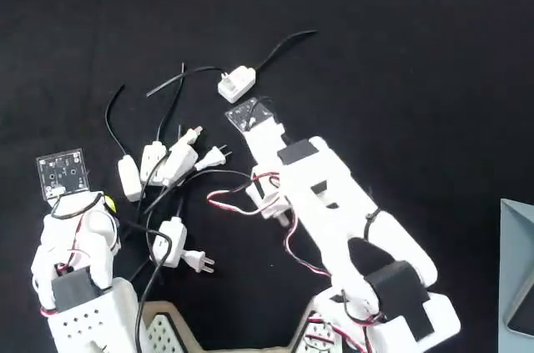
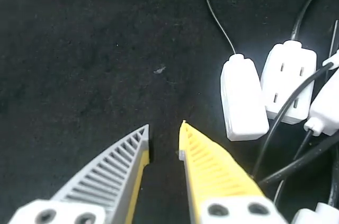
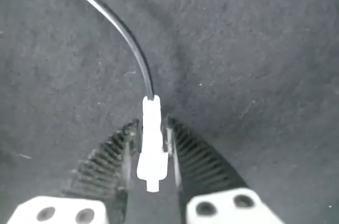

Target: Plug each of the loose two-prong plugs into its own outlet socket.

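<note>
My right gripper is shut on a white plug with a black cord, just above the black table. From above, this white plug lies under the right arm's gripper. My left gripper is open and holds nothing, low over bare cloth. Just beside it lie a plain white block and a white outlet socket with slots facing up. Loose two-prong plugs rest among the cords in the middle.
Tangled black cords and several white blocks crowd the space between the arms. The left arm stands at the near left. A grey box sits at the right edge. Red and white wires hang off the right arm.
</note>
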Motion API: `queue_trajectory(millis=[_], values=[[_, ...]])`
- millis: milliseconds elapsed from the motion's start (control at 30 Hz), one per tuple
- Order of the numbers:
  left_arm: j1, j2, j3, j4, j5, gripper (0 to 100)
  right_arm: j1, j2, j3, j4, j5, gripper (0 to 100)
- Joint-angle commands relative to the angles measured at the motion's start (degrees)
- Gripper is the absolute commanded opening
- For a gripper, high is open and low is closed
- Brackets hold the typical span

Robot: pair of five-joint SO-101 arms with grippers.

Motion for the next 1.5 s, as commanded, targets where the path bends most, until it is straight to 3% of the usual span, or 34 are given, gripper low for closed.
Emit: queue_trajectory(millis=[0, 333, 467, 700, 967, 1467], values=[[-0.13, -0.35, -1.71, -0.35, 0.09, 11, 1.14, -0.13, -1.63, -1.23, 0.35, 1.3], [-0.13, -0.35, -1.63, -0.35, 0.09, 11, 1.23, -0.13, -0.66, -3.96, 0.09, 1.5], [-0.13, -0.35, -1.63, -0.35, 0.09, 11, 0.97, 2.07, -1.8, -4.31, -4.4, 8.0], [-0.13, -0.35, -1.54, -0.26, 0.09, 11, 0.97, 7.87, -5.23, -3.96, -4.75, 8.1], [-0.13, -0.35, -1.45, -0.18, 0.0, 11, 1.05, 8.48, -12.97, 9.41, -7.12, 8.6], [-0.13, -0.35, -1.45, -0.18, 0.0, 11, 0.97, 8.66, -11.47, 10.11, -7.38, 13.2]])
